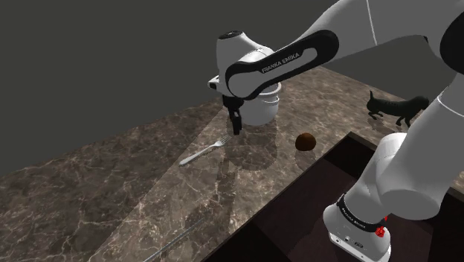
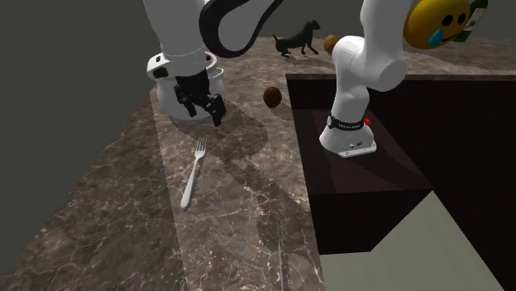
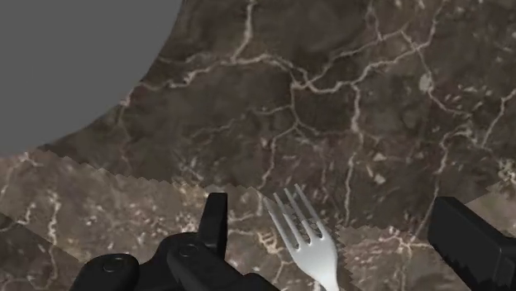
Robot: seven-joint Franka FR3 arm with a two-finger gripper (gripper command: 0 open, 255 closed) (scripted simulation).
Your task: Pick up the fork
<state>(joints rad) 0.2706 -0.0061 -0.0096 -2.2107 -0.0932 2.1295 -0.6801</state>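
Gripper (image 3: 333, 207), fingers apart, hovers over fork (image 3: 308, 241) tines.

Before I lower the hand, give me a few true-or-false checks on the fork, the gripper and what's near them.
1. The fork lies flat on the marble counter. True.
2. The gripper is shut on the fork. False: its fingers stand apart above the counter, with the fork's prongs between them, untouched.
3. A white pot stands just behind the gripper in the shoulder view. True.
4. The brown ball rests on the fork's handle. False: it sits on the counter apart from the fork, on the side nearer the stand.
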